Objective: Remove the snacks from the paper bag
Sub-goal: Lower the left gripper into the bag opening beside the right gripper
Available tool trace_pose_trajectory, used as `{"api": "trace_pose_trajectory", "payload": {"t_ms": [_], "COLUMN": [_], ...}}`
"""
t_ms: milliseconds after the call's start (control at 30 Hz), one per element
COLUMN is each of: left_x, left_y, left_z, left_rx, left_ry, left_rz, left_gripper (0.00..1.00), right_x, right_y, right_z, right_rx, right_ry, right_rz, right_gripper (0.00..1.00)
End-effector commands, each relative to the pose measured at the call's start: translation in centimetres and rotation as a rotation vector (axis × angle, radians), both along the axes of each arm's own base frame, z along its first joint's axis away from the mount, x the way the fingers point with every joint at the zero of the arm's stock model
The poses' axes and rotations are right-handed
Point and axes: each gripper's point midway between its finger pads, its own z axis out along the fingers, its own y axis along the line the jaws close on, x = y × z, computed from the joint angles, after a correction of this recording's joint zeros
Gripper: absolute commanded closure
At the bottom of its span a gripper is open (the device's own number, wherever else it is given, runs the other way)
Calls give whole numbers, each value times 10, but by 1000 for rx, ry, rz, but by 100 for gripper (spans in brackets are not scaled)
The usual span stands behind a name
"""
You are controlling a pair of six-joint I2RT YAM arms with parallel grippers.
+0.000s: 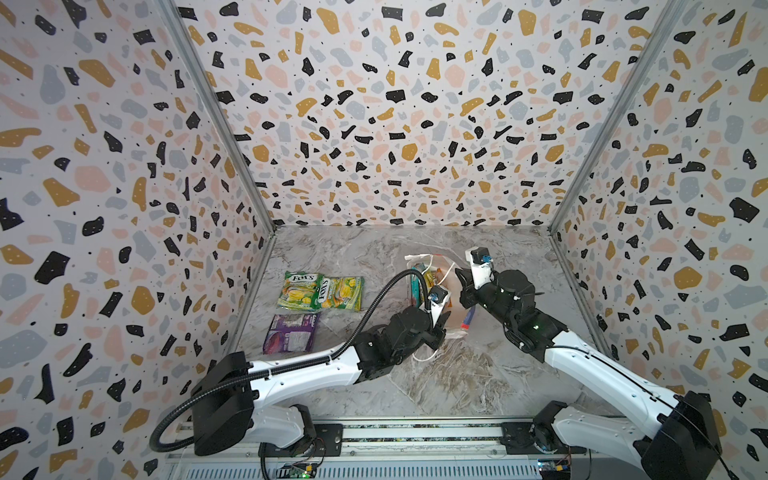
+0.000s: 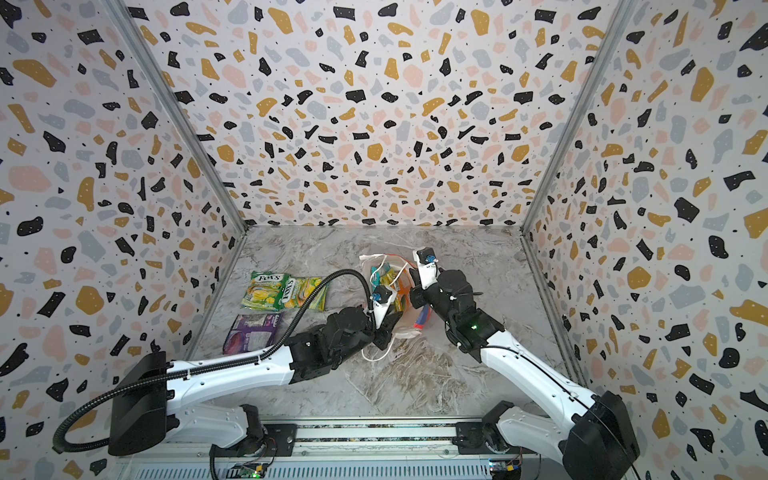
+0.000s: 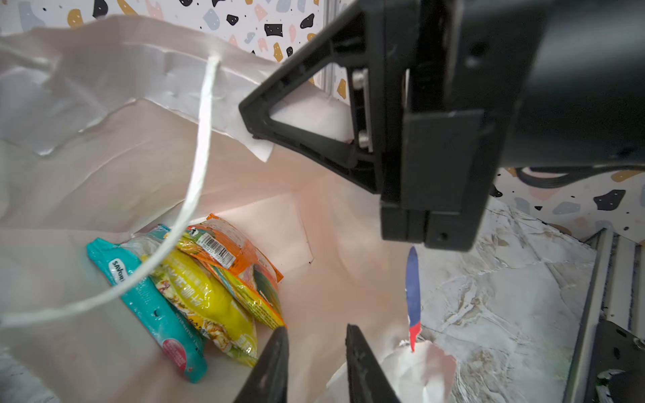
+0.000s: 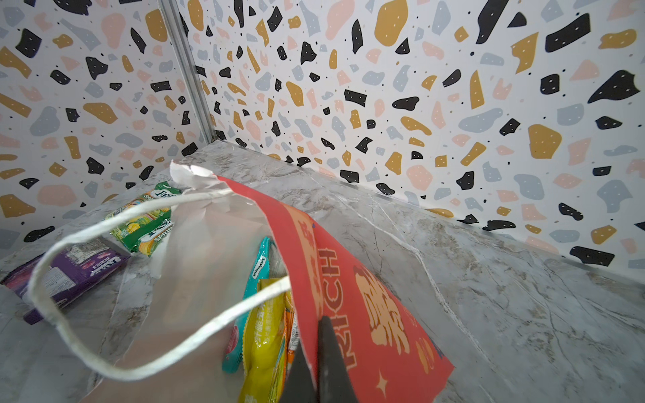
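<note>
The red paper bag (image 4: 366, 300) lies on its side on the marble table, with its white-lined mouth (image 3: 146, 146) held agape. My right gripper (image 4: 319, 335) is shut on the bag's upper wall edge, one finger inside and one outside; both top views show it (image 1: 463, 282) (image 2: 415, 282). My left gripper (image 3: 316, 328) is open at the bag's mouth with nothing between its fingers (image 1: 442, 322). Inside the bag lie a teal packet (image 3: 150, 303), a yellow one (image 3: 206, 300) and an orange one (image 3: 230, 251). Two green-yellow FOX'S packets (image 1: 299, 291) (image 1: 343, 293) and a purple packet (image 1: 291, 332) lie on the table to the left.
A white cord handle (image 3: 199, 157) hangs across the bag's mouth in front of the packets. A second cord loop (image 1: 424, 357) trails on the table under the left wrist. Patterned walls (image 1: 374, 124) enclose three sides. The arms' mounting rail (image 1: 415, 432) runs along the front edge.
</note>
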Motion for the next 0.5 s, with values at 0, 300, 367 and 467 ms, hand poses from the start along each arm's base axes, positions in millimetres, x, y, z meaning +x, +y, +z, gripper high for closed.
{"api": "trace_pose_trajectory", "payload": {"t_ms": [0, 300, 367, 467], "left_x": [18, 54, 57, 62], "left_y": [4, 1, -6, -6], "left_z": [12, 0, -3, -14], "left_rx": [-85, -115, -96, -94], "left_ry": [-23, 61, 76, 96], "left_rz": [58, 66, 57, 87], "left_gripper": [65, 63, 65, 65], "right_x": [-2, -4, -4, -3], "right_y": [-4, -7, -5, -6], "right_z": [25, 21, 20, 20], "right_rx": [50, 80, 79, 85], "right_ry": [-79, -108, -111, -116], "right_rz": [-10, -12, -2, -11], "right_gripper": [100, 100, 100, 100]}}
